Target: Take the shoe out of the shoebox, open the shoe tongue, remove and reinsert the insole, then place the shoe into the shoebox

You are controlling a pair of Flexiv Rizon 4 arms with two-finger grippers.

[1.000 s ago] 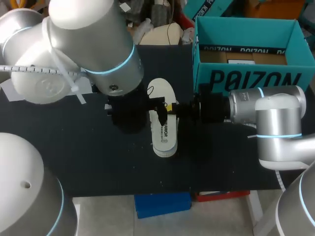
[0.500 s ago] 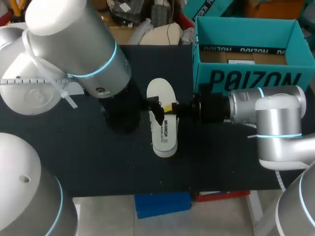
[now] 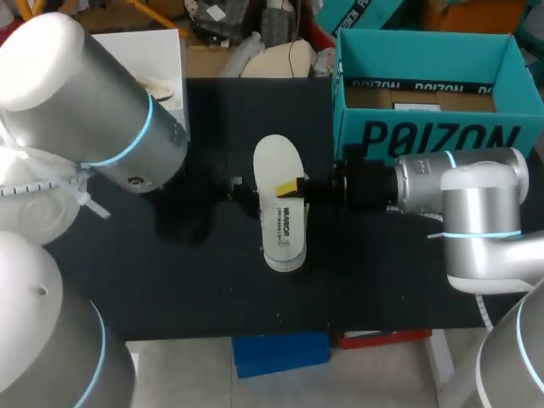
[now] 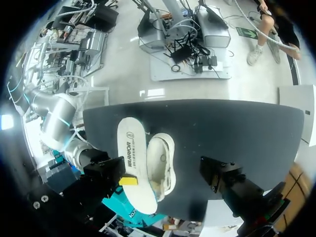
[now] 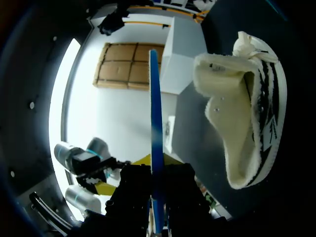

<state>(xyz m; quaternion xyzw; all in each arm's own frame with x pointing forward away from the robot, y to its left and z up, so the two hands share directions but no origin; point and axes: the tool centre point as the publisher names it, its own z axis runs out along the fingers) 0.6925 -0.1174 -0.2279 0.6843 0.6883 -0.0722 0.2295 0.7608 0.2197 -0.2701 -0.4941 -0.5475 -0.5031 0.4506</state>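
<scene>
A white insole [image 3: 280,204] hangs over the middle of the black table, and my right gripper [image 3: 296,185] is shut on its edge from the right. From the right wrist, the insole [image 5: 155,123] runs edge-on as a thin blue line out of the shut gripper [image 5: 157,180]. The cream shoe [image 5: 247,108] with black stripes stands upright just beyond it. In the left wrist view the shoe [image 4: 162,163] lies right beside the insole [image 4: 132,163]. My left gripper [image 3: 240,192] stands open just left of the insole, holding nothing. The teal shoebox [image 3: 425,136] stands open at the back right.
A white box [image 3: 144,55] sits at the table's back left corner. My left arm's big silver link [image 3: 93,110] hangs over the left side of the table. My right arm [image 3: 463,191] lies along the shoebox's front wall.
My left arm has drawn back to the left, away from the insole and shoe. My right gripper and the insole have stayed where they were.
</scene>
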